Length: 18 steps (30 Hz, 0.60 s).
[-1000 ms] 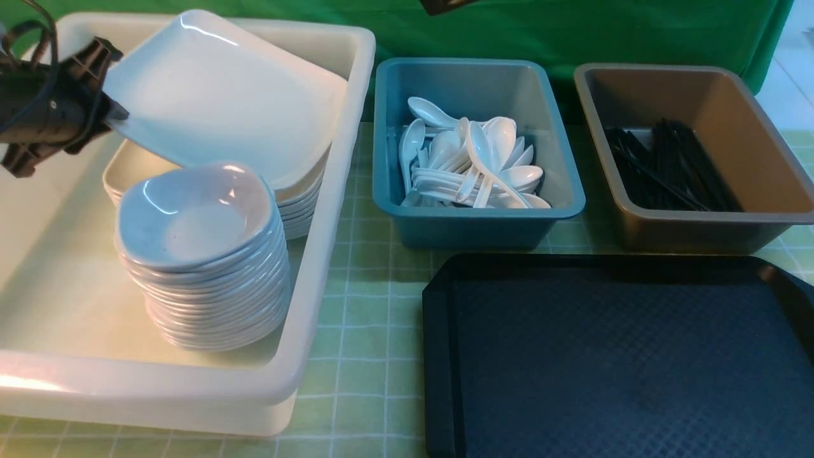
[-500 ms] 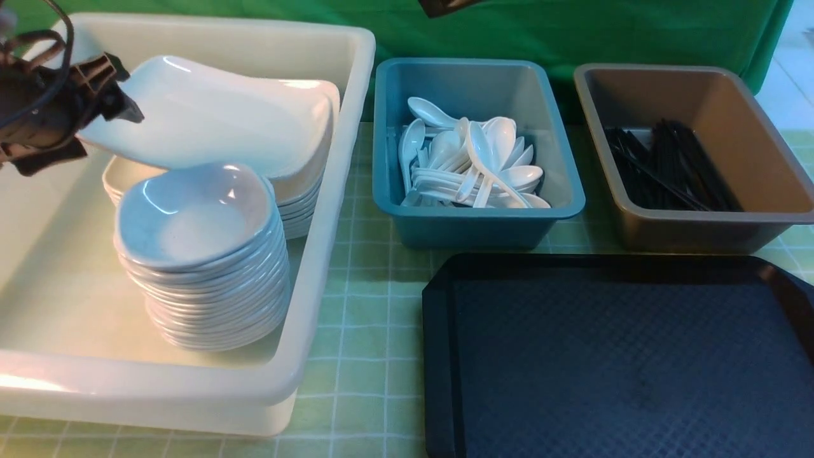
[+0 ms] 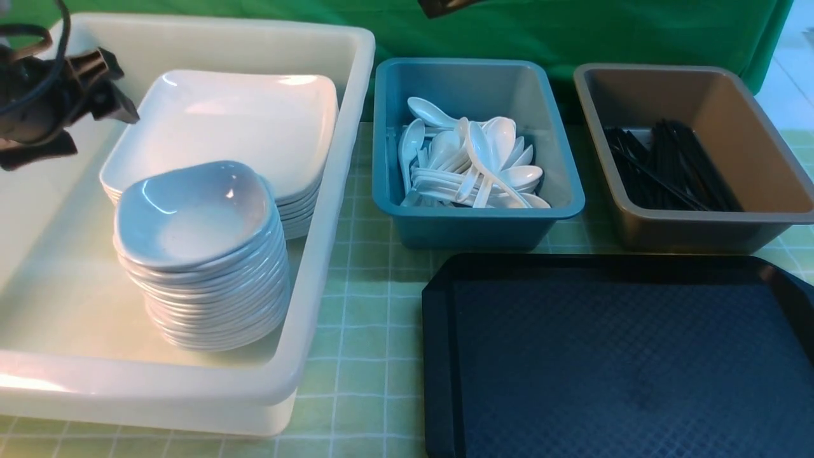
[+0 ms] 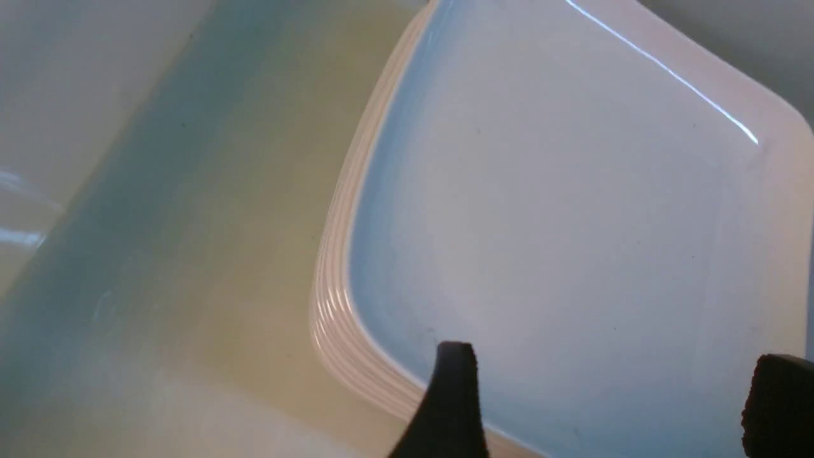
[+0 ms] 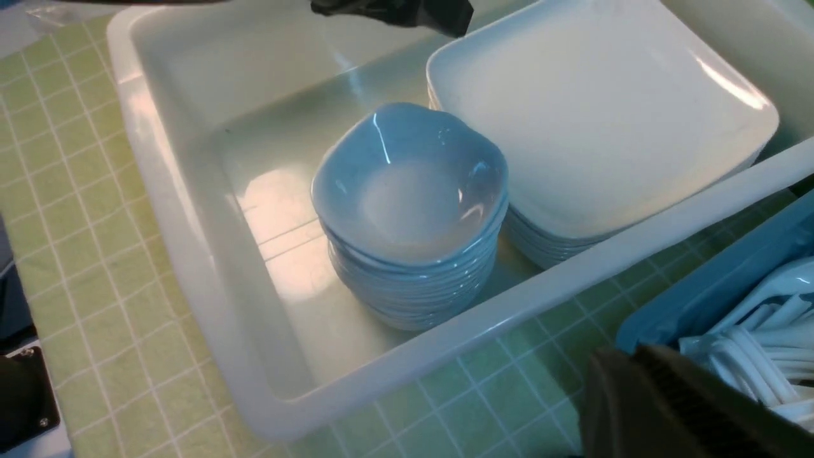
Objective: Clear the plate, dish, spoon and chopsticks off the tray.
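Observation:
The large white square plate (image 3: 235, 127) lies flat on top of a stack of like plates inside the white bin (image 3: 331, 222). It also shows in the left wrist view (image 4: 559, 210) and the right wrist view (image 5: 591, 114). My left gripper (image 3: 102, 130) is open and empty just left of the plate's edge, with its fingers wide apart over the plate's corner (image 4: 615, 381). A stack of small deep dishes (image 3: 197, 216) stands in front of the plates. The black tray (image 3: 439, 356) holds nothing. My right gripper (image 5: 642, 369) looks shut and empty beside the teal bin.
A teal bin (image 3: 559, 159) holds several white spoons (image 3: 470, 165). A brown bin (image 3: 763, 146) holds black chopsticks (image 3: 668, 165). Both stand behind the tray on a green checked cloth. The white bin fills the left side.
The left gripper held the plate tilted above the stack. The plate has come down flat onto the stack, and the gripper has opened and let go of it.

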{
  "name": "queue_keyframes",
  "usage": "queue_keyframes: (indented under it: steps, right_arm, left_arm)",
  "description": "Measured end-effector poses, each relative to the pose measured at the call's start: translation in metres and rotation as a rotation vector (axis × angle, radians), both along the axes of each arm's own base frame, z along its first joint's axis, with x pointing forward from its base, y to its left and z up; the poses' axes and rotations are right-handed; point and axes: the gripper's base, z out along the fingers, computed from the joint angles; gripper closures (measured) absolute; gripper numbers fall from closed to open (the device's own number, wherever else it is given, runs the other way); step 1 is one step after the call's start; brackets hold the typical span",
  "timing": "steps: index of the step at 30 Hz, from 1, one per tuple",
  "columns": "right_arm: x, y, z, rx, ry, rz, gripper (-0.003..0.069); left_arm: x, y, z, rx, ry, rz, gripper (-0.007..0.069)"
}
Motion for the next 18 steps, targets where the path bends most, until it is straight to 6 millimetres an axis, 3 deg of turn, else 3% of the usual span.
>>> queue_keyframes:
  steps: [2, 4, 5, 8, 9, 14, 15, 18]
  right_arm:
    - [0.0, -0.004, 0.002, -0.022, -0.027, -0.019, 0.0648]
    - [-0.003, -0.016, 0.01, -0.065, -0.085, -0.079, 0.0648]
    - [-0.002, -0.016, 0.009, -0.07, -0.087, -0.086, 0.0648]
    - [-0.01, -0.036, 0.024, -0.086, -0.144, -0.186, 0.0648]
    - [-0.016, -0.056, 0.038, -0.087, -0.189, -0.273, 0.0648]
    - [-0.045, -0.108, 0.071, -0.046, -0.283, -0.476, 0.0648]
    - [-0.062, -0.126, 0.08, -0.024, -0.309, -0.543, 0.0648]
    - [-0.093, -0.152, 0.086, 0.007, -0.349, -0.62, 0.0648]
  left_arm:
    - [-0.005, -0.003, 0.006, 0.018, -0.007, -0.043, 0.0187]
    - [-0.013, -0.014, 0.021, 0.07, -0.053, -0.133, 0.0365]
    - [-0.015, -0.016, 0.024, 0.076, -0.062, -0.145, 0.0402]
    - [-0.03, -0.035, 0.045, 0.129, -0.13, -0.256, 0.0568]
    - [-0.042, -0.052, 0.06, 0.149, -0.182, -0.334, 0.0615]
    - [-0.085, -0.096, 0.093, 0.168, -0.27, -0.561, 0.0638]
    - [-0.105, -0.112, 0.102, 0.166, -0.285, -0.656, 0.0641]
    - [-0.139, -0.132, 0.11, 0.154, -0.311, -0.78, 0.0643]
